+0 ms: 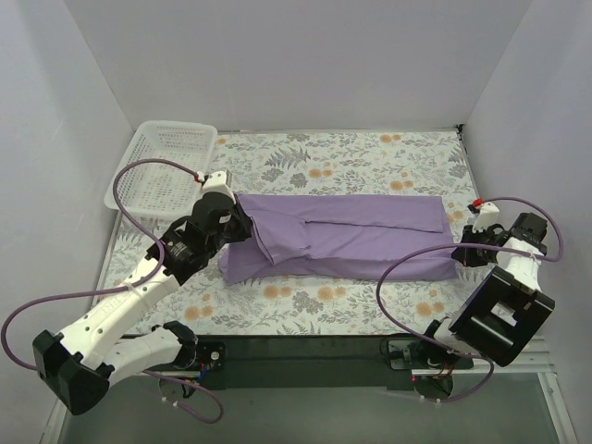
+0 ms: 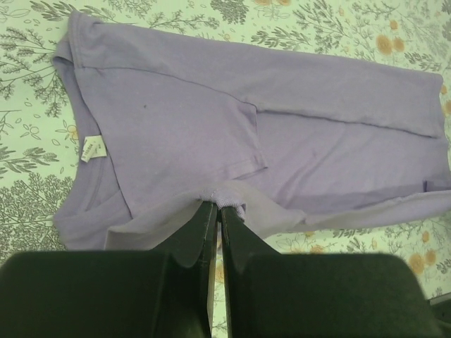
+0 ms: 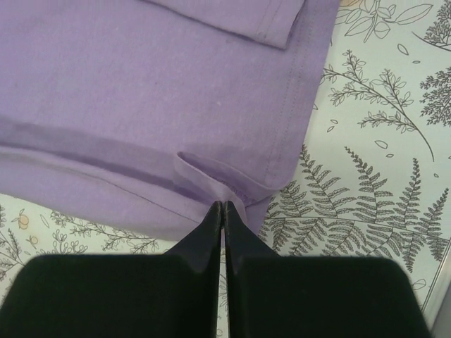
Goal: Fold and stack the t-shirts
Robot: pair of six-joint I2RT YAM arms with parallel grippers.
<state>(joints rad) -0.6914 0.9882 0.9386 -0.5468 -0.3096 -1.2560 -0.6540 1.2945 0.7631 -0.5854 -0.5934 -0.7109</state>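
The purple t-shirt (image 1: 342,239) lies across the middle of the table (image 1: 370,153), its long axis running from 9 to 3 o'clock, only the far side turned in; the left gripper (image 2: 217,208) is clamped on a pinch of the near edge at the 9 o'clock end; the right gripper (image 3: 224,205) is clamped on the near hem corner at 3 o'clock, likely so both ends lift together for the next fold; count: one shirt, one white basket (image 1: 166,162) at 10 o'clock, two grippers
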